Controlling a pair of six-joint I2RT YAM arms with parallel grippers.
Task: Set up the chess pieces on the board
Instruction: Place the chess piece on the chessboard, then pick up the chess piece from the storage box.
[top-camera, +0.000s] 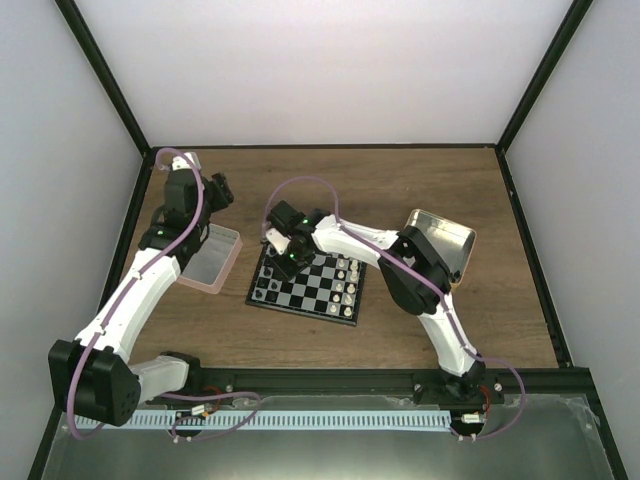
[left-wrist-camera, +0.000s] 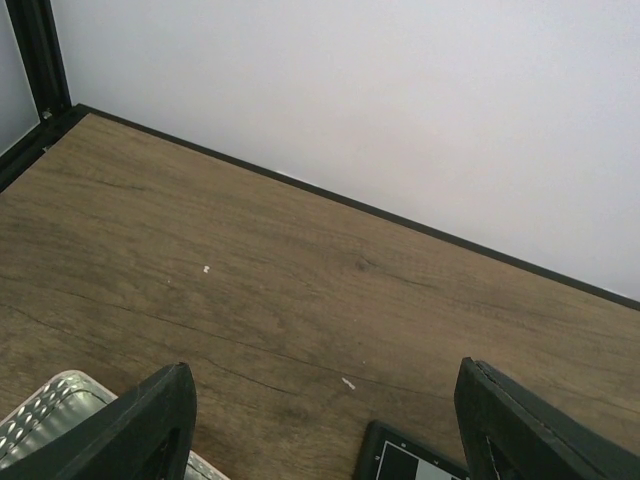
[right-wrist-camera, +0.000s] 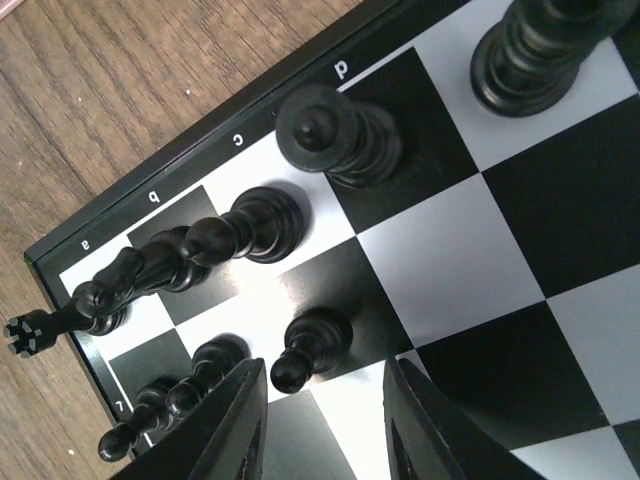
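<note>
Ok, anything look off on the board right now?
Nothing stands out: the black pieces near the right gripper stand upright on the board. Two tiny white specks lie on the table.

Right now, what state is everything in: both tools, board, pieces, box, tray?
Left tool, open, empty, above the table.
Right tool, open, low over a standing black pawn.
Board, flat, partly set.
Black pieces, upright on their squares.
White pieces, upright along the opposite side.
Box, open-topped, contents unclear.
Tray, partly hidden, contents unclear.

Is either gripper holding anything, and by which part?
Nothing held. Right gripper is open over a standing black pawn on the board; left gripper open, empty.
</note>
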